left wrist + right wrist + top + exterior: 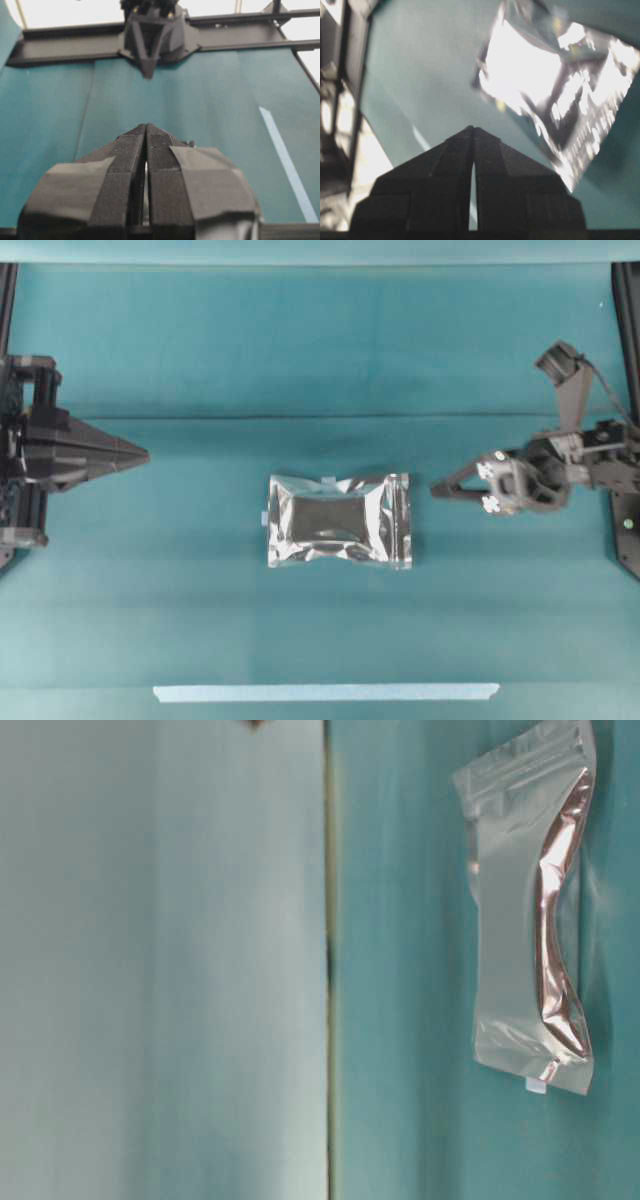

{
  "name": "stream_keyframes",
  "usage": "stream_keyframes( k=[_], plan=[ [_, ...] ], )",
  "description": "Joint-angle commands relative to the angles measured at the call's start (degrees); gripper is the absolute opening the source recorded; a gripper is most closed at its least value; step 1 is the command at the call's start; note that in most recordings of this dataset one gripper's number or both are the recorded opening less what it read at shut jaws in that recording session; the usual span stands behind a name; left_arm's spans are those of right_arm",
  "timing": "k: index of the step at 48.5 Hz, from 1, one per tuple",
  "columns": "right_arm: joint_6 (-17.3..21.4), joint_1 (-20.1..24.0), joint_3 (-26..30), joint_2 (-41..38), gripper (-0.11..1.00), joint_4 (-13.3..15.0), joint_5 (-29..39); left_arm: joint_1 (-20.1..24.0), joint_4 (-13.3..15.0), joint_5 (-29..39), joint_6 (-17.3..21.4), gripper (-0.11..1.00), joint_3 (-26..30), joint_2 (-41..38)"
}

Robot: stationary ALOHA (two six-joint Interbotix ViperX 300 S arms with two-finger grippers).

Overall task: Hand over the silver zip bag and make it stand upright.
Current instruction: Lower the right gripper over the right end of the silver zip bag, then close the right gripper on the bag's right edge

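The silver zip bag (340, 521) lies flat on the teal table cloth (300, 340), roughly in the middle between the two arms and touching neither. There is one bag, one pale tape strip (325, 692) near the bottom edge of the overhead view, and two grippers. The bag is a shiny, crinkled foil rectangle with a darker puffed centre, flat sealed borders and a zip strip running along its short end on the right of the overhead view. From table level the bag (530, 920) shows a bulging middle and a bright creased fold along one side. In the right wrist view it (555, 85) glares white, blurred, just ahead of the fingertips.

The left gripper (143, 453) sits at the left edge, well apart from the bag, its jaws pressed together on nothing. The right gripper (437, 486) points toward the zip end, near but not touching it, jaws likewise closed and empty.
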State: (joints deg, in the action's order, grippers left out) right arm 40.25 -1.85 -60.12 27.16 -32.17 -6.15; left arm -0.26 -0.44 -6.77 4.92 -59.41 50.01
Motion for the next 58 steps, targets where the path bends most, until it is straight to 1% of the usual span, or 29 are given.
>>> stream_keyframes(
  k=[1, 3, 6, 9, 12, 14, 17, 19, 21, 23, 26, 36, 43, 49, 58],
  plan=[
    [1.1, 0.9, -0.2, -1.1, 0.01, -0.2, -4.1, 0.3, -0.2, -0.4, -0.1, -0.01, 1.8, 0.1],
    [1.9, 1.4, -0.4, -1.4, 0.03, -0.4, -3.6, 0.2, -0.2, -0.3, -0.1, -0.01, 1.7, 0.3],
    [4.1, 1.8, -0.4, -1.8, 0.15, -1.6, -2.4, 0.3, -0.2, -0.2, -0.1, -0.01, 1.7, 0.3],
    [7.3, 2.1, -0.9, -2.5, 0.31, -3.3, -1.4, 0.3, -0.2, -0.2, -0.1, -0.01, 1.7, 0.4],
    [9.5, 2.4, -1.1, -3.3, 0.5, -3.9, -1.1, 0.4, -0.2, -0.2, 0.0, -0.01, 1.7, 0.5],
    [10.0, 2.7, -1.1, -3.8, 0.62, -3.8, -1.1, 0.4, -0.2, -0.2, 0.0, -0.01, 1.6, 0.6],
    [9.9, 3.3, -1.0, -4.9, 0.78, -3.8, -1.1, 0.4, -0.2, -0.1, 0.0, -0.01, 1.6, 0.7],
    [10.1, 3.3, -0.9, -5.8, 0.86, -3.9, -0.9, 0.4, -0.2, -0.1, -0.1, -0.01, 1.6, 0.7],
    [10.2, 3.3, -0.8, -6.9, 0.91, -4.0, -0.8, 0.4, -0.2, -0.2, -0.1, -0.01, 1.7, 0.7],
    [10.3, 3.4, -0.8, -8.4, 0.93, -4.0, -0.8, 0.4, -0.2, -0.2, -0.1, -0.01, 1.8, 0.8],
    [10.4, 3.8, -0.6, -10.2, 0.9, -4.0, -1.1, 0.4, -0.2, -0.2, -0.2, -0.01, 1.7, 0.8],
    [10.5, 4.8, -0.4, -14.2, 0.91, -4.0, -1.8, 0.4, -0.2, 0.0, -0.2, -0.01, 1.6, 0.6],
    [11.1, 4.9, -1.2, -16.9, 0.9, -4.9, -6.6, 0.4, -0.2, 0.0, -0.2, -0.01, 1.6, 0.5],
    [12.0, 5.2, -1.1, -19.3, 0.9, -5.0, -10.4, 0.4, -0.2, 0.0, -0.2, -0.01, 1.5, 0.4],
    [13.4, 6.7, -1.0, -23.6, 0.9, -5.0, -12.9, 0.4, -0.2, 0.0, -0.3, -0.01, 1.4, 0.4]
  ],
)
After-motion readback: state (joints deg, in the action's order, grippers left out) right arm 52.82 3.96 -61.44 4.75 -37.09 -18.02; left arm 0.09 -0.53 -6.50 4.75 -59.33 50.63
